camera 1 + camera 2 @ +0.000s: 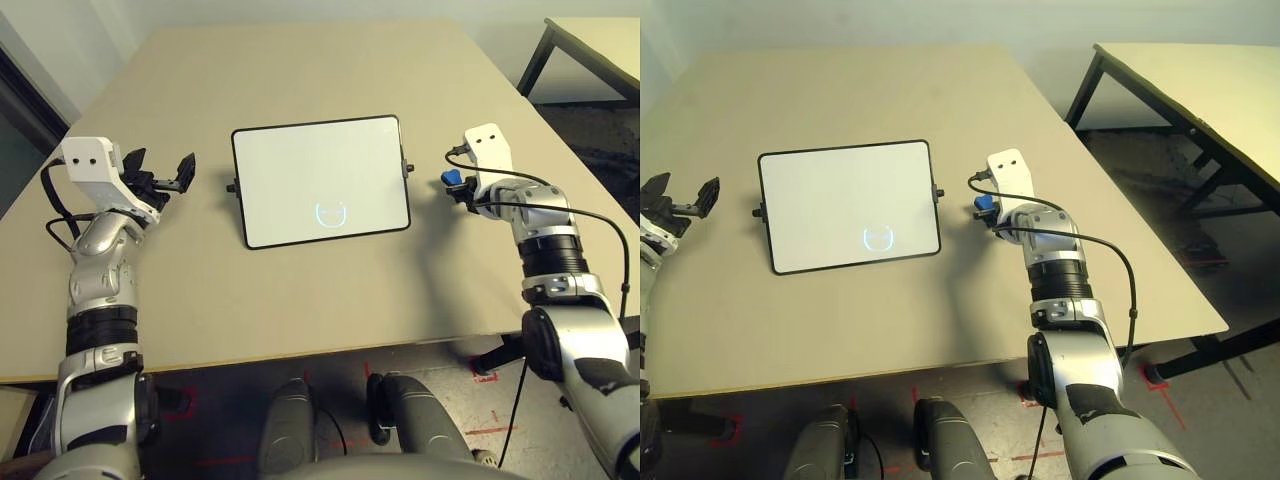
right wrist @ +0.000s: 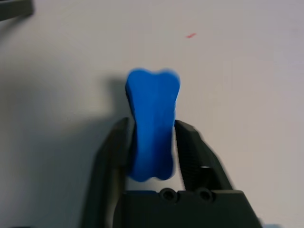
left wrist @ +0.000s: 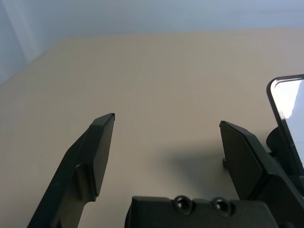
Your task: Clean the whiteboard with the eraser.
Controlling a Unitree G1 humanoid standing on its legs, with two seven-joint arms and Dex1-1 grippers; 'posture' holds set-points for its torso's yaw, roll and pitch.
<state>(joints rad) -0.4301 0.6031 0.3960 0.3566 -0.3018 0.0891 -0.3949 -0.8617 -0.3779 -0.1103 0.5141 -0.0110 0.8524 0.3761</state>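
Even, soft overhead light, a ring-shaped glare on the whiteboard [image 1: 330,213], motion-blurred eraser [image 2: 152,124] up close.

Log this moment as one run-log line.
left gripper: open, beside whiteboard | right gripper: around eraser, beside whiteboard | wiping: done

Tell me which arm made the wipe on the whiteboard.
Right. The right gripper has the blue eraser between its fingers and sits just off the whiteboard's right edge. The left gripper stands open and holds nothing at the board's left side, probably better used to steady the frame.
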